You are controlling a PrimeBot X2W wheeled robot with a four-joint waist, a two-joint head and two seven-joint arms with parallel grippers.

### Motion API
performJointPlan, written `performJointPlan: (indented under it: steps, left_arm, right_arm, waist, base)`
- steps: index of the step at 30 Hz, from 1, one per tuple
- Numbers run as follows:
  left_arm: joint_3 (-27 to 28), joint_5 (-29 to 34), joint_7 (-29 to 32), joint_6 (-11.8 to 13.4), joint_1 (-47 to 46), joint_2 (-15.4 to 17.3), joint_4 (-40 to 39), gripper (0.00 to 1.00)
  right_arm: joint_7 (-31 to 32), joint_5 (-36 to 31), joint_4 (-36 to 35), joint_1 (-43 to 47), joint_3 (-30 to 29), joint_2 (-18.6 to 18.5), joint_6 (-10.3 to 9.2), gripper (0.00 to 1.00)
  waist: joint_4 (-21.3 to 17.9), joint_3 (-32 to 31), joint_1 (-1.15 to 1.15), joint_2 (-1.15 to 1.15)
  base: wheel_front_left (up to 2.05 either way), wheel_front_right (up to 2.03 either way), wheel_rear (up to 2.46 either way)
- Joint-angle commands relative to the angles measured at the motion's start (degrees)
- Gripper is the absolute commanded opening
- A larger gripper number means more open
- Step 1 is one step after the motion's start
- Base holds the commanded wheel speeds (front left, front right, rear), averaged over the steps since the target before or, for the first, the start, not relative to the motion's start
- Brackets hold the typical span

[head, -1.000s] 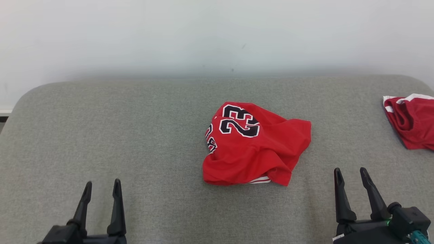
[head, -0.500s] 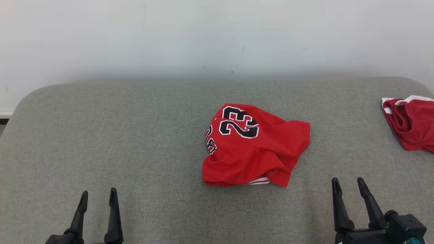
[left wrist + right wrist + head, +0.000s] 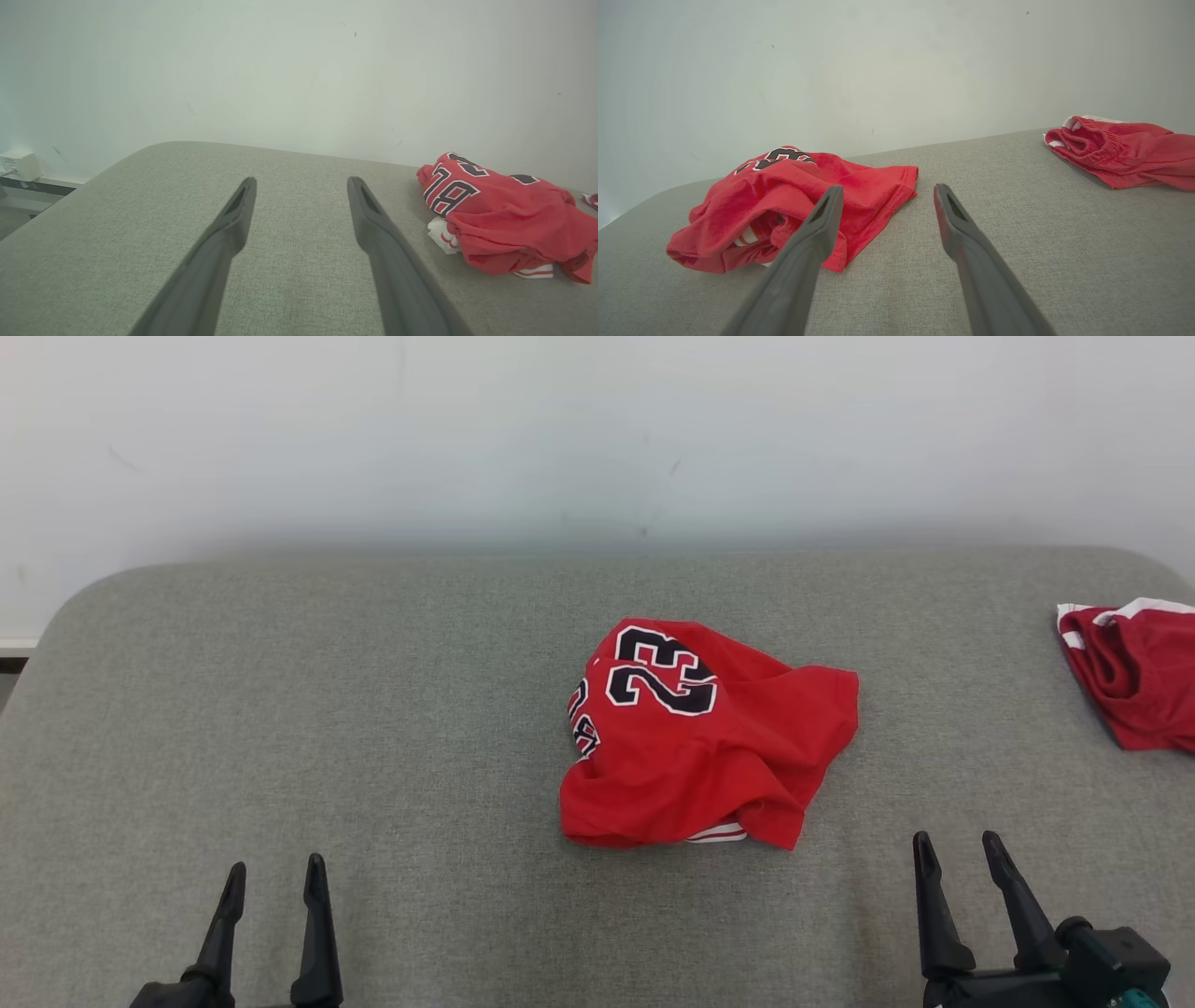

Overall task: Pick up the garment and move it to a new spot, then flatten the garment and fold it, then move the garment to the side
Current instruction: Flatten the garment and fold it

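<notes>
Garment point(image 3: 705, 737) lies crumpled on cushion point(image 3: 373, 709), while left jaws and right jaws hover low, pointing forward, spread wide

- "23" point(image 3: 661, 681): black numerals edged in white, printed on the red garment point(image 3: 709, 765). In the head view it is legible on the upper fold and turned on its side.
- second print point(image 3: 451, 186): same black, white-edged style, on the garment's side fold below the "23". In the left wrist view its large characters are cut by creases and cannot be read with certainty.
- Right wrist view: black, white-edged print on top of the garment, seen nearly edge-on and unreadable.
</notes>
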Motion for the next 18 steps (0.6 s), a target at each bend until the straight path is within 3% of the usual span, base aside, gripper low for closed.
performJointPlan:
  steps: [1, 11, 18]
  left_arm:
    - [0.05, 0.54, -0.17, -0.19, -0.07, -0.3, 0.11, 1.0]
    - [-2.6, 1.28, -0.17, -0.75, -2.84, -0.89, 0.61, 1.0]
    - [-4.62, -0.02, -0.17, -0.57, -5.75, -1.01, 0.5, 1.0]
  right_arm:
    - [-0.04, 0.4, 0.28, -0.84, -0.08, -0.51, -0.15, 1.0]
    - [5.77, -1.5, 6.47, -10.09, -1.89, -4.1, -0.15, 1.0]
    - [9.51, -2.18, 15.69, -20.53, -1.63, -7.72, -0.15, 1.0]
  waist:
    - [0.34, 0.3, 0.0, 0.0]
    - [4.08, 3.19, 0.0, 0.0]
    - [7.8, 6.4, 0.0, 0.0]
  base:
    - [0.0, 0.0, 0.0]
    - [0.0, 0.0, 0.0]
    - [0.0, 0.0, 0.0]
